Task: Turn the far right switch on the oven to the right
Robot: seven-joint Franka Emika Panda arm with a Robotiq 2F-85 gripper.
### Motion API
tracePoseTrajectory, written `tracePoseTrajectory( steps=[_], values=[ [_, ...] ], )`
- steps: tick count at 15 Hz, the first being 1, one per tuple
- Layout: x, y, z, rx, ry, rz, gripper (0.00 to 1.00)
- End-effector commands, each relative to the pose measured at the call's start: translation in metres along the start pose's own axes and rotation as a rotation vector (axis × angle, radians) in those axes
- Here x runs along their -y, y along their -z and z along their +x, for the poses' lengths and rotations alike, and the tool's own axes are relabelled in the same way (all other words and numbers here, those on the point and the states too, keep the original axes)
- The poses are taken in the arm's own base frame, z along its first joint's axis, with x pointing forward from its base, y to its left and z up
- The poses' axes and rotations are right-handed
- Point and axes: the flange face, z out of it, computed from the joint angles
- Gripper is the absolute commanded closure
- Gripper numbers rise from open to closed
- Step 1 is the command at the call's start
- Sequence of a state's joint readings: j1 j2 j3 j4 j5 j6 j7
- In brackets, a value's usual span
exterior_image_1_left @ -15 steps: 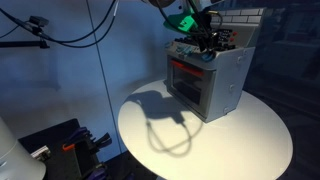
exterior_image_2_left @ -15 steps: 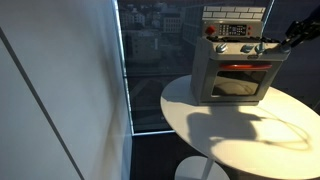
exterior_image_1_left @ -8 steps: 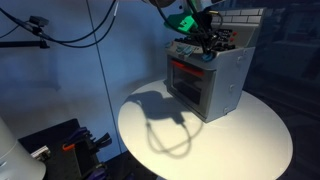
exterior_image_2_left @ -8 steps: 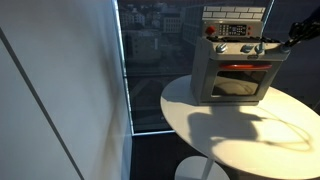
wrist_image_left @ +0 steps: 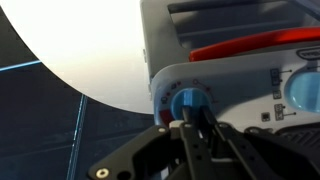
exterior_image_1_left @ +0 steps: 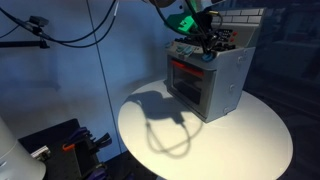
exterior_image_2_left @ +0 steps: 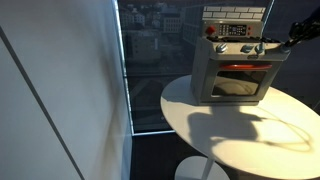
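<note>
The silver-grey toy oven [exterior_image_1_left: 212, 82] [exterior_image_2_left: 236, 68] stands on the round white table, its door handle red-orange. In the wrist view the far right switch [wrist_image_left: 188, 101], a small round light-blue knob, sits right at my fingertips. My gripper [wrist_image_left: 196, 122] has its two dark fingers drawn close together on the knob's front. In the exterior views the gripper [exterior_image_1_left: 205, 46] [exterior_image_2_left: 272, 43] is at the right end of the oven's knob row and partly hides that knob. Another light-blue knob [wrist_image_left: 304, 90] shows at the wrist view's right edge.
The round white table [exterior_image_1_left: 200, 140] [exterior_image_2_left: 250, 130] carries only the oven, near its far side. A brick-patterned back panel [exterior_image_2_left: 236, 14] rises above the oven top. A dark window pane and wall [exterior_image_2_left: 150, 60] stand beside the table.
</note>
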State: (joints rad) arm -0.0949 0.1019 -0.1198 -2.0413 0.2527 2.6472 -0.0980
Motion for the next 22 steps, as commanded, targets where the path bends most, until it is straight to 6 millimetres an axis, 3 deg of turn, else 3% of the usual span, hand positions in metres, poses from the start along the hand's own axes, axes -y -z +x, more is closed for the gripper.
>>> tracePoseTrajectory(
  steps=[1,22],
  values=[
    [-0.001,0.007,0.006,-0.002,-0.055,0.028,0.95],
    [-0.032,0.023,-0.005,-0.053,-0.517,0.289,0.96]
  ],
)
